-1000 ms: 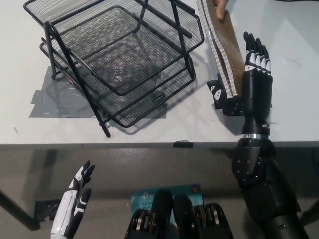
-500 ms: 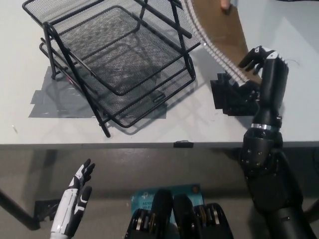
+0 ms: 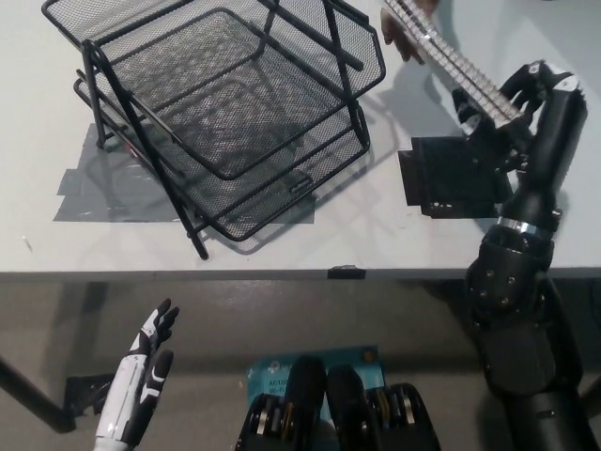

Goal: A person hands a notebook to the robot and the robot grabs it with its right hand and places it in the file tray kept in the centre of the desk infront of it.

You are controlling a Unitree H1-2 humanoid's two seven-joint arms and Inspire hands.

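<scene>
A spiral-bound notebook (image 3: 451, 58) with a brown cover shows edge-on, slanting from the top middle down to the right above the desk. My black right hand (image 3: 528, 105) is curled around its lower end, fingers wrapped over the spiral edge. A person's hand (image 3: 398, 38) is at the notebook's upper end, at the picture's top. The black wire-mesh file tray (image 3: 225, 113), with stacked tiers, stands on the white desk to the left of the notebook. My white left hand (image 3: 143, 374) rests below the desk's front edge at lower left, fingers apart, holding nothing.
A flat black rectangle (image 3: 449, 178) lies on the white desk (image 3: 310, 246) just under my right forearm. Grey tape patches (image 3: 103, 193) mark the desk under the tray. The desk's front edge runs across the middle of the picture.
My right hand went from flat and open beside the notebook to curled around its lower end, and swung right. The notebook tipped from showing its brown cover to edge-on.
</scene>
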